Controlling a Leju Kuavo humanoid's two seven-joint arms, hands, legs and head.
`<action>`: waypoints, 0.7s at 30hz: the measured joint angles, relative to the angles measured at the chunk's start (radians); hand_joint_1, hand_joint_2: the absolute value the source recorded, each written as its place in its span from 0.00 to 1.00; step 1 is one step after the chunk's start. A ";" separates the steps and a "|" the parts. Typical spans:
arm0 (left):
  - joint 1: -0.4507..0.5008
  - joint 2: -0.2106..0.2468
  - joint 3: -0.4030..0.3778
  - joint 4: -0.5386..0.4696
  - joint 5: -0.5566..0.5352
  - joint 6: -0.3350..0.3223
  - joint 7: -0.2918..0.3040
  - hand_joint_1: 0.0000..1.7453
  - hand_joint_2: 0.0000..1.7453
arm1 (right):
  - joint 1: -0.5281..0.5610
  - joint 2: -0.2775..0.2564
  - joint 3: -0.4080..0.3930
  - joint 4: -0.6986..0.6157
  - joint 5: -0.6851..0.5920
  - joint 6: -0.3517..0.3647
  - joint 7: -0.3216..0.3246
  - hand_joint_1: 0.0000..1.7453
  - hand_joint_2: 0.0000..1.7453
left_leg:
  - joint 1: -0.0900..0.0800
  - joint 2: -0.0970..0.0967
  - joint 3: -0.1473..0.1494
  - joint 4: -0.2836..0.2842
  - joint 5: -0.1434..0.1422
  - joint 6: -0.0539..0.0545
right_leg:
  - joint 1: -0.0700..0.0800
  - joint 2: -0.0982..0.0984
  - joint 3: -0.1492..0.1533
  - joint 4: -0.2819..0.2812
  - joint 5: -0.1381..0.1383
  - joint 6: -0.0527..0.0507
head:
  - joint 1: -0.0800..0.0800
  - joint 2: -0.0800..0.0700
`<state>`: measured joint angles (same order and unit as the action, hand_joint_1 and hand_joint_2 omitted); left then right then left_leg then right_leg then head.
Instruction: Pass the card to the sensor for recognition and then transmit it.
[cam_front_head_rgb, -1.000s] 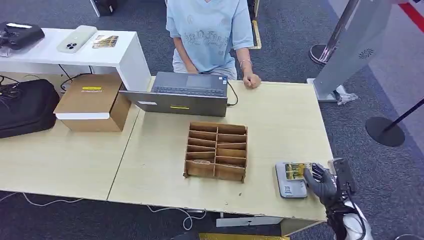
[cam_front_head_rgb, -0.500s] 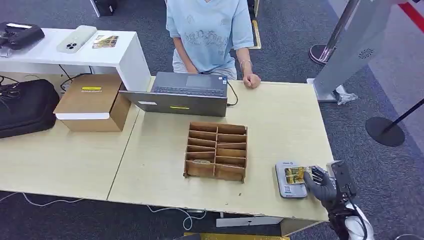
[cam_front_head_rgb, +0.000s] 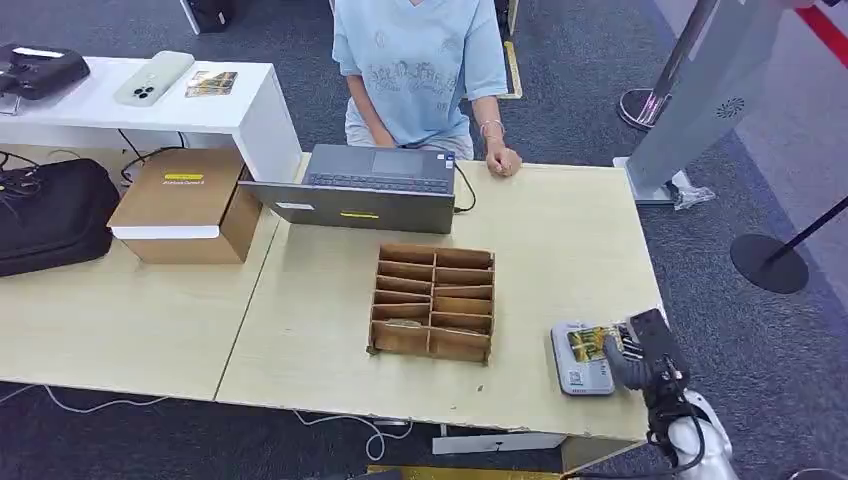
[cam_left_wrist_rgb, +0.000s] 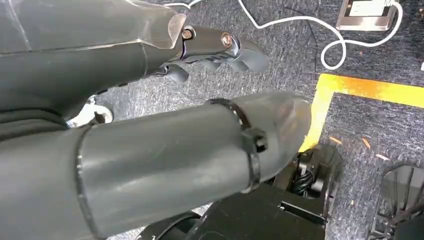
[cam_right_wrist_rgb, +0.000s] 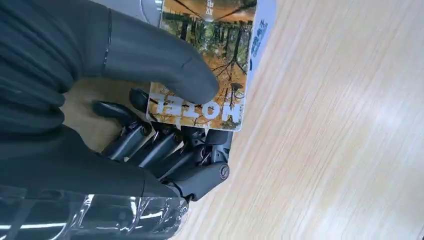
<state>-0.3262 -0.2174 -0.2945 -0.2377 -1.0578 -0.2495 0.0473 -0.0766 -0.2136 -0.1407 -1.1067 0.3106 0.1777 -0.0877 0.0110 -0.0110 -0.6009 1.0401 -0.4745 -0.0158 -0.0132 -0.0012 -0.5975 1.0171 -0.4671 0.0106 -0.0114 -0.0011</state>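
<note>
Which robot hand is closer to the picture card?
Right. The right hand holds the card, thumb on top, fingers under, over the grey sensor. The left hand hangs low above the carpet, away from it.

The rectangular card (cam_right_wrist_rgb: 210, 65) carries an orange-and-brown autumn tree photo with white block lettering. The dark grey right hand (cam_right_wrist_rgb: 150, 125) grips it over the flat grey sensor pad (cam_front_head_rgb: 581, 360). The pale wood-grain surface (cam_front_head_rgb: 560, 240) bears a brown cardboard divider tray (cam_front_head_rgb: 433, 300) and a dark grey laptop (cam_front_head_rgb: 365, 187) with a yellow sticker.
</note>
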 joint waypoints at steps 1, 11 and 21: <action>0.000 0.000 0.000 0.000 0.000 0.000 0.000 0.00 0.00 | -0.002 0.000 0.006 0.000 0.013 -0.009 0.004 1.00 1.00 | 0.000 0.000 0.000 0.000 0.000 0.000 | 0.000 0.000 0.000 0.000 0.000 0.000 | 0.000 0.000; -0.007 0.000 -0.032 0.000 -0.046 -0.019 -0.021 0.00 0.00 | -0.004 0.000 0.019 -0.003 0.067 -0.035 0.018 1.00 1.00 | 0.000 0.000 0.001 0.000 0.000 0.000 | 0.000 0.000 0.001 0.000 0.000 0.000 | 0.000 0.000; -0.010 0.000 -0.053 0.000 -0.061 -0.026 -0.030 0.00 0.00 | 0.006 0.000 0.019 -0.019 0.077 -0.039 0.022 1.00 1.00 | 0.000 0.000 0.001 0.000 0.000 0.000 | 0.000 0.000 0.001 0.000 0.000 0.000 | 0.000 0.000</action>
<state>-0.3358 -0.2178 -0.3471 -0.2377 -1.1185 -0.2751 0.0175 -0.0704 -0.2136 -0.1213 -1.1261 0.3872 0.1385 -0.0656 0.0110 -0.0108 -0.5994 1.0402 -0.4745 -0.0158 -0.0132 -0.0010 -0.5964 1.0170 -0.4671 0.0106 -0.0118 -0.0011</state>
